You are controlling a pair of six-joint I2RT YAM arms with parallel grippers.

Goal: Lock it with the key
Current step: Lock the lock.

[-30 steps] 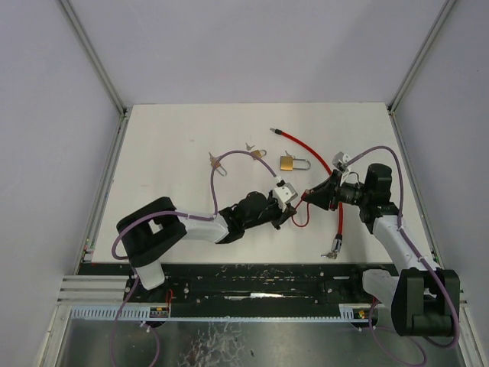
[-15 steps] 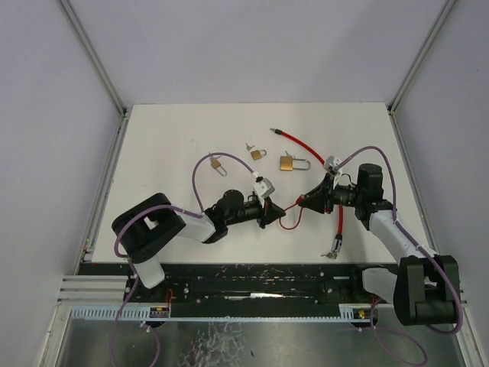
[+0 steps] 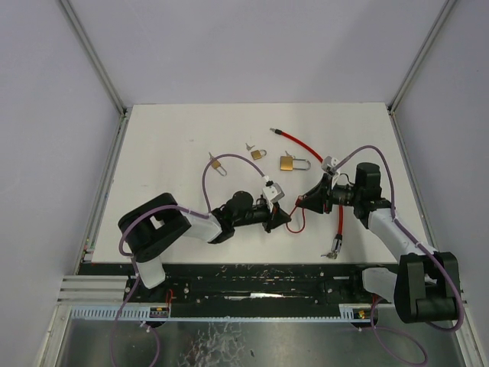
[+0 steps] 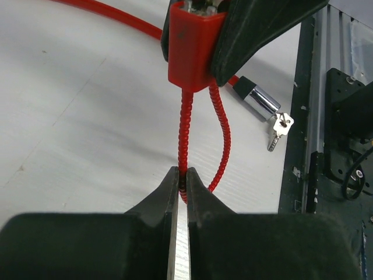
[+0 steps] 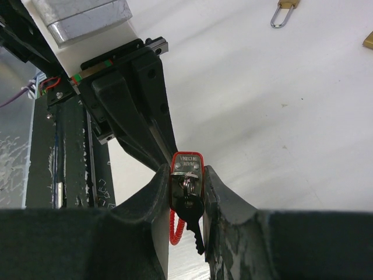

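The red cable lock's body [image 5: 186,169] sits between my right gripper's [image 5: 186,188] fingers, with a black key [image 5: 193,214] hanging from its face. The right gripper [image 3: 304,201] is shut on it well above the table. My left gripper [image 4: 182,178] is shut on the red coiled cable [image 4: 185,125] a short way below the lock body [image 4: 189,49]. In the top view the left gripper [image 3: 283,218] lies just left of the right one, with a small cable loop [image 3: 298,223] between them.
The smooth red cable [image 3: 306,145] runs across the right of the table to a silver end piece [image 4: 259,102] with spare keys [image 4: 278,128]. Three brass padlocks [image 3: 288,163], [image 3: 258,154], [image 3: 216,164] lie further back. The black base rail [image 3: 252,275] borders the near edge.
My left gripper drew back to the left with the cable, then moved right again toward the right gripper. The right gripper shifted slightly left and has since held still.
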